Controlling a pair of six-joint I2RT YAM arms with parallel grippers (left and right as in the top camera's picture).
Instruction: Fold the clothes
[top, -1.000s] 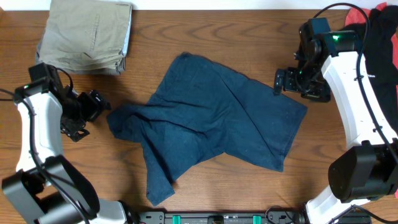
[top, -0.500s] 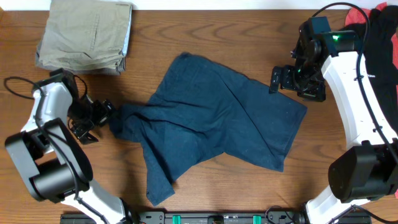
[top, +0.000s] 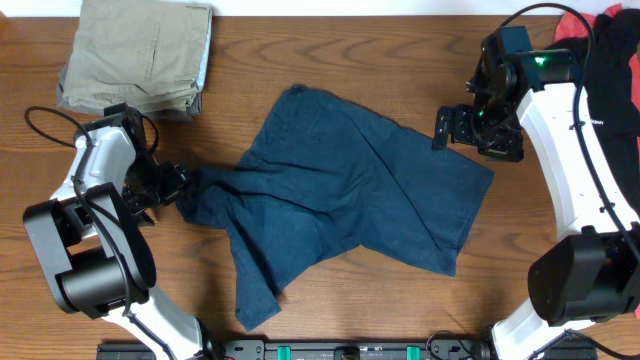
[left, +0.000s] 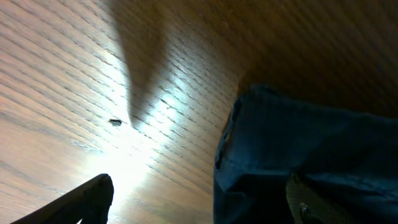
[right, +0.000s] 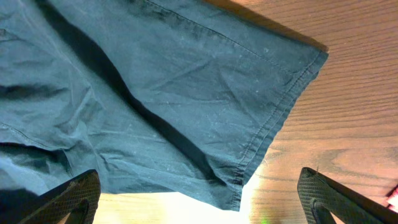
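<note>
The dark navy garment (top: 350, 195) lies rumpled across the middle of the table. My left gripper (top: 172, 184) is open at its bunched left edge. In the left wrist view the cloth's edge (left: 298, 155) lies between the spread fingers (left: 199, 202), one finger over bare wood, the other over the cloth. My right gripper (top: 452, 128) is open and hovers just off the garment's right upper corner. The right wrist view shows a hemmed leg end (right: 186, 93) below its wide-open fingers (right: 202, 199).
Folded khaki trousers (top: 140, 55) lie at the back left. A black garment (top: 612, 80) with something red sits at the back right edge. Bare wood (top: 100, 290) shows at the front left and front right.
My left arm swung in toward the garment, and its gripper went from clear of the cloth to its left edge. My right gripper barely moved.
</note>
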